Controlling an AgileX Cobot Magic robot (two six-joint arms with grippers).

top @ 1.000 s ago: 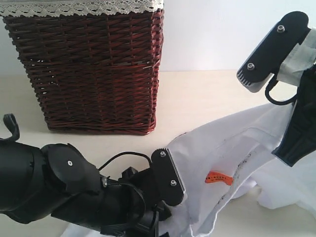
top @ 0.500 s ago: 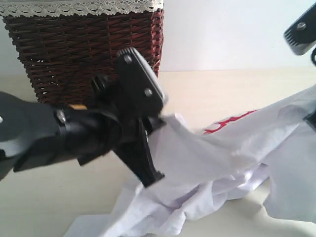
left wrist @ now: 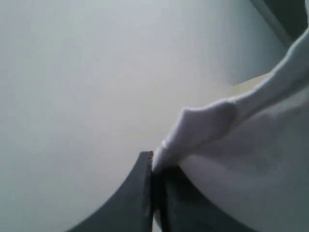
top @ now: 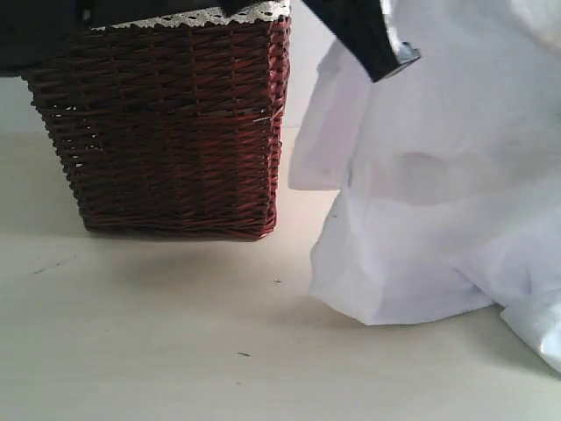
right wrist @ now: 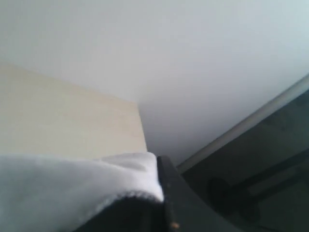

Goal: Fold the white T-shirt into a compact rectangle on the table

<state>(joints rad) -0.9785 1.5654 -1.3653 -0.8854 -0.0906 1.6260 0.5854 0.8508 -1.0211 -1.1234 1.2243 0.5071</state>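
A dark reddish-brown wicker basket [top: 175, 132] stands upright, with a strip of white lace trim [top: 202, 16] along its top rim and the pale wall [top: 302, 66] behind.

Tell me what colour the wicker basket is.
The basket is dark reddish-brown wicker, with a white lace trim on top. The exterior view shows it best.

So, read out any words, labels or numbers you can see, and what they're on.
None can be read. The white T-shirt shows only plain cloth in every view, no lettering or tag. The wicker basket, its lace trim and the table carry no writing.
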